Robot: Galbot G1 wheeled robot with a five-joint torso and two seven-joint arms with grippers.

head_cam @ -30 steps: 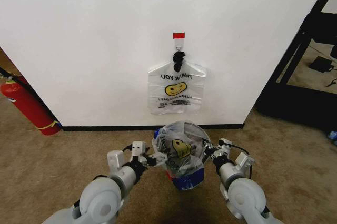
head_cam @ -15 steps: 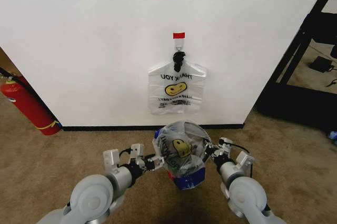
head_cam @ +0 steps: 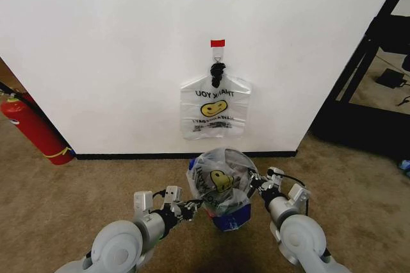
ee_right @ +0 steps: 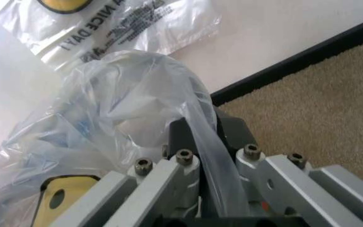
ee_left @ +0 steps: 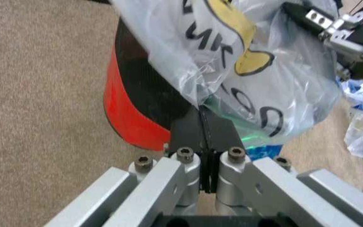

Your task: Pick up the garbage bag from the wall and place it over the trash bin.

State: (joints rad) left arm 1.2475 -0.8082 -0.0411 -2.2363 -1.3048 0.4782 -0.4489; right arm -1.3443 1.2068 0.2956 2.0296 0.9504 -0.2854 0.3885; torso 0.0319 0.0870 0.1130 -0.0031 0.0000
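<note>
Brown carpet point(head_cam: 64, 202) runs up to the wall point(head_cam: 115, 49) with its black baseboard, and low in the middle of the frame the two arms work at the bin. Closest in, the left gripper point(head_cam: 189, 208) sits at the lower left of the bag, its jaws pressed flat together with an edge of plastic nipped at the tips, seen plainly in the left wrist view point(ee_left: 204, 124). On the opposite side the right gripper point(head_cam: 254, 185) has a band of the film running between its fingers and is clamped on it point(ee_right: 197, 142). Between them the garbage bag point(head_cam: 221, 183), smiley face and blue patches showing, is bunched over the mouth of the trash bin point(ee_left: 140, 90), whose black mesh and red base show beneath it. Above, at frame centre, a second smiley bag point(head_cam: 214, 107) hangs from a hook point(head_cam: 218, 68) under a red tape strip point(head_cam: 218, 43); a fire extinguisher point(head_cam: 32, 125) leans at the left edge. I'd judge the fitting step is under way: the bag is at the bin but looks crumpled rather than stretched round the rim. Next seems to call for spreading both edges apart and down over the rim.
</note>
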